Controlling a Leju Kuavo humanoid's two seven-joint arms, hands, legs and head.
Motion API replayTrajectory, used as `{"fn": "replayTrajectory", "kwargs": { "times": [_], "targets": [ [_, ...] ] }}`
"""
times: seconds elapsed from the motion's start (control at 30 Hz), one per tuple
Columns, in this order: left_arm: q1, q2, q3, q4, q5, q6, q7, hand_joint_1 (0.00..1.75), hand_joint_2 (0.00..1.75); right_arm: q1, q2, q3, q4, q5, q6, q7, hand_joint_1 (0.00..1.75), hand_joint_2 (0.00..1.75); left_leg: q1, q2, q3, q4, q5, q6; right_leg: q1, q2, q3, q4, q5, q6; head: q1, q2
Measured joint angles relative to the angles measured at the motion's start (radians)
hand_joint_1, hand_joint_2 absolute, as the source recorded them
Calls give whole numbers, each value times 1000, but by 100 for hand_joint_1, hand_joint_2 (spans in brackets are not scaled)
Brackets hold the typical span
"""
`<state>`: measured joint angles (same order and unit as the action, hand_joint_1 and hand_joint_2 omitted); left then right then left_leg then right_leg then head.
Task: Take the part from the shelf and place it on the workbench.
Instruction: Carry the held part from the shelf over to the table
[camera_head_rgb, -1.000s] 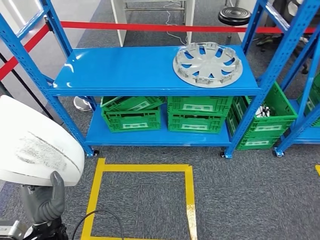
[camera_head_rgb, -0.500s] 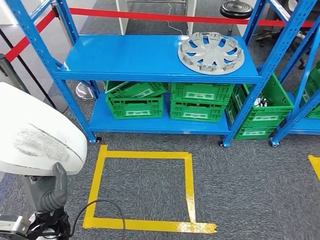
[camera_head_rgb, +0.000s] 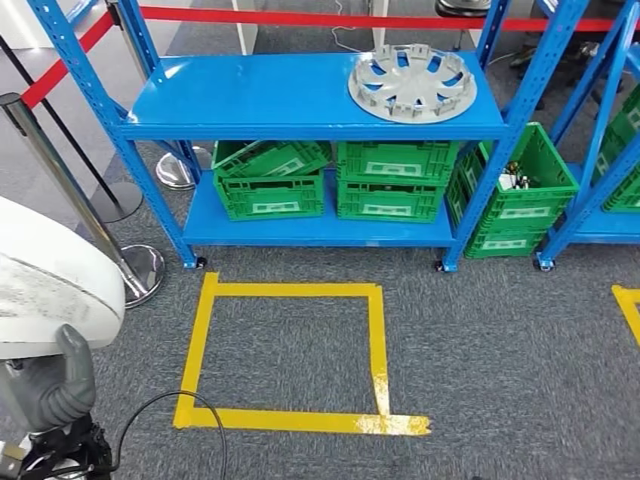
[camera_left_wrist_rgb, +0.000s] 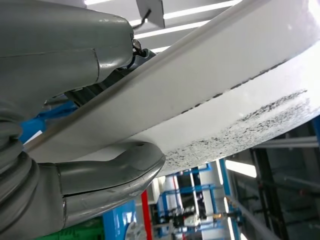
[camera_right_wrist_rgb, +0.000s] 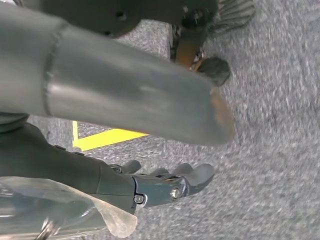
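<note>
A large white curved part (camera_head_rgb: 45, 290) fills the lower left of the head view, with grey scuff marks on its face. My left hand (camera_head_rgb: 49, 385) holds it from below, the grey thumb curling up against its underside. In the left wrist view the white part (camera_left_wrist_rgb: 226, 90) is clamped between the thick thumb (camera_left_wrist_rgb: 109, 175) and the fingers behind it. My right hand (camera_right_wrist_rgb: 162, 182) hangs over the grey carpet, fingers stretched out and holding nothing.
A blue shelf (camera_head_rgb: 287, 95) stands ahead with a silver hubcap (camera_head_rgb: 411, 83) on its top board and green crates (camera_head_rgb: 264, 185) below. A yellow tape square (camera_head_rgb: 377, 340) marks the carpet. A stanchion (camera_head_rgb: 140, 275) with a red belt (camera_head_rgb: 302, 17) stands at left. A black cable (camera_head_rgb: 173, 400) loops nearby.
The whole picture has shifted: the shelf sits higher and farther off, and the stanchion has come into view at left. The white part stays in my left hand, now lower left.
</note>
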<state>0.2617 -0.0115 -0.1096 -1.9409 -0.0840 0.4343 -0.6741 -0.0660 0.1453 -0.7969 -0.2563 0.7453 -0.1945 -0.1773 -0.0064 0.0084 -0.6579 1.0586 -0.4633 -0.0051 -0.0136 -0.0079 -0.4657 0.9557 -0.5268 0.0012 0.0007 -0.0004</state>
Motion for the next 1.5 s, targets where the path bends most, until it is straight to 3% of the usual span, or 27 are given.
{"fn": "replayTrajectory", "kwargs": {
  "times": [0.07, 0.1, 0.17, 0.23, 0.3, 0.37, 0.43, 0.5, 0.57, 0.6, 0.63, 0.67, 0.7, 0.77, 0.8, 0.87, 0.93, 0.97, 1.03, 1.1, 1.13, 1.17, 1.2, 1.27, 1.33, 1.43, 1.5],
  "targets": [
    [3, -1, 9, -5, 0, 0, 11, 175, 175, -2, 0, -2, 0, -7, -1, 1, 0, 0, 6, -1, -23, 127, -98, -9, 1, -3, -25, 5, 20, -8, -4, 0],
    [7, -1, 12, -6, 0, -1, 17, 175, 175, -2, 0, -5, 0, -11, -1, -1, 0, 0, 9, -1, -28, 185, -123, -12, 1, -4, -41, 9, 30, -8, -5, 0],
    [14, -2, 14, -7, 0, -3, 21, 175, 175, 1, 0, -14, 1, -21, 0, -9, 0, 0, 15, -1, -3, 220, -105, -16, 1, -5, -76, 21, 47, -5, -6, 0],
    [14, -4, 15, -10, 3, -14, 21, 175, 175, 5, 0, -24, 1, -32, 4, -23, 0, 0, 20, -2, 79, 120, -56, -17, -1, -6, -108, 38, 60, 1, -6, 0],
    [1, -7, 15, -10, 11, -34, 19, 175, 175, 5, -1, -37, 0, -47, 11, -39, 0, 0, 19, -6, 165, -14, -57, -13, 1, -6, -131, 51, 72, 11, -6, 0],
    [-20, -10, 15, -9, 15, -53, 15, 175, 175, 3, -2, -51, 0, -62, 18, -52, 0, 0, 14, -10, 190, -67, -71, -4, 2, -5, -141, 52, 90, 23, -6, 0],
    [-47, -16, 14, -6, 14, -60, 12, 175, 175, 2, -5, -68, 0, -78, 26, -64, 0, 0, 14, -8, 176, -72, -59, 11, 0, -4, -150, 51, 96, 36, -5, 0],
    [-75, -25, 14, 0, 7, -56, 5, 175, 175, 2, -9, -83, -1, -87, 33, -79, 0, 0, 16, -5, 156, -78, -39, 30, -2, 0, -176, 97, 44, 43, -2, 0],
    [-95, -34, 14, 9, -2, -51, -1, 175, 175, 1, -10, -93, -1, -89, 36, -91, 0, 0, 13, -3, 131, -77, -17, 39, -3, 4, -217, 217, -47, 47, 3, 0],
    [-101, -37, 14, 14, -5, -51, -3, 175, 175, 1, -11, -97, -1, -89, 36, -95, 0, 0, 10, -3, 118, -76, -7, 40, -2, 4, -234, 282, -74, 48, 4, 0],
    [-106, -39, 14, 18, -6, -51, -4, 175, 175, 1, -12, -99, -1, -88, 35, -101, 0, 0, 8, -2, 105, -75, 4, 41, -2, 5, -240, 325, -78, 47, 4, 0],
    [-108, -41, 14, 22, -8, -51, -5, 175, 175, 1, -13, -101, -1, -88, 35, -110, 0, 0, 5, -2, 93, -74, 13, 41, -1, 5, -229, 336, -61, 45, 4, 0],
    [-110, -42, 14, 26, -10, -51, -6, 175, 175, 1, -15, -102, -1, -87, 34, -123, 0, 0, 2, -2, 82, -73, 21, 40, 0, 5, -197, 306, -31, 40, 4, 0],
    [-110, -42, 14, 30, -19, -48, -10, 175, 175, 0, -17, -105, -4, -82, 28, -146, 0, 0, -3, -2, 68, -70, 34, 37, 6, 5, -86, 161, 4, 26, 4, 0],
    [-110, -42, 13, 32, -23, -46, -12, 175, 175, -1, -18, -107, -6, -81, 19, -154, 0, 0, -6, -1, 63, -69, 40, 33, 8, 4, -35, 88, 2, 20, 3, 0],
    [-109, -42, 13, 32, -28, -41, -15, 175, 175, -1, -19, -114, -8, -85, -6, -163, 0, 0, -7, 0, 60, -67, 51, 23, 12, 4, 7, 15, -16, 14, 2, 0],
    [-106, -42, 13, 32, -31, -37, -17, 175, 175, 4, -17, -122, -8, -91, -26, -168, 0, 0, -5, -1, 58, -65, 56, 12, 11, 3, -2, 8, -10, 6, 3, 0],
    [-105, -42, 13, 32, -31, -37, -18, 175, 175, 7, -16, -125, -9, -92, -34, -170, 0, 0, -4, -2, 53, -52, 43, 6, 9, 1, -5, 6, -5, 0, 2, 0],
    [-102, -41, 13, 32, -31, -36, -19, 175, 175, 9, -13, -130, -10, -93, -39, -172, 0, 0, 0, -4, 25, 31, -26, -7, 5, -3, -15, 4, 8, -11, -2, 0],
    [-97, -41, 13, 32, -31, -36, -19, 175, 175, 11, -13, -136, -11, -93, -40, -174, 0, 0, 5, -4, -12, 162, -106, -17, 6, -4, -27, 5, 17, -15, -4, 0],
    [-94, -41, 13, 32, -31, -36, -19, 175, 175, 12, -13, -139, -11, -94, -39, -174, 0, 0, 7, -4, -19, 205, -123, -20, 6, -4, -31, 7, 22, -14, -4, 0],
    [-93, -41, 13, 32, -31, -36, -19, 175, 175, 13, -12, -142, -11, -95, -39, -173, 0, 0, 9, -4, -10, 212, -119, -21, 6, -4, -36, 11, 26, -13, -4, 0],
    [-92, -41, 13, 32, -31, -36, -17, 175, 175, 13, -11, -144, -11, -98, -38, -168, 0, 0, 10, -4, 16, 180, -97, -20, 6, -4, -40, 15, 29, -12, -4, 0],
    [-88, -41, 13, 31, -31, -36, -11, 175, 175, 13, -6, -150, -10, -103, -32, -148, 0, 0, 10, -5, 96, 50, -41, -13, 6, -4, -50, 24, 31, -9, -4, 0],
    [-78, -41, 13, 28, -31, -36, -3, 175, 175, 12, 0, -158, -10, -106, -21, -127, 0, 0, 6, -5, 143, -41, -20, -2, 8, -4, -59, 31, 35, -2, -3, 0],
    [-60, -40, 13, 21, -43, -36, 3, 175, 175, 13, 12, -168, -9, -106, -4, -106, 0, 0, 6, -4, 142, -68, -24, 14, 10, -4, -71, 34, 42, 15, -3, 0],
    [-50, -39, 12, 16, -52, -35, 7, 175, 175, 13, 20, -172, -7, -107, 6, -100, 0, 0, 11, -2, 139, -79, -16, 27, 10, -1, -93, 67, 15, 24, 0, 0]
  ]
}}
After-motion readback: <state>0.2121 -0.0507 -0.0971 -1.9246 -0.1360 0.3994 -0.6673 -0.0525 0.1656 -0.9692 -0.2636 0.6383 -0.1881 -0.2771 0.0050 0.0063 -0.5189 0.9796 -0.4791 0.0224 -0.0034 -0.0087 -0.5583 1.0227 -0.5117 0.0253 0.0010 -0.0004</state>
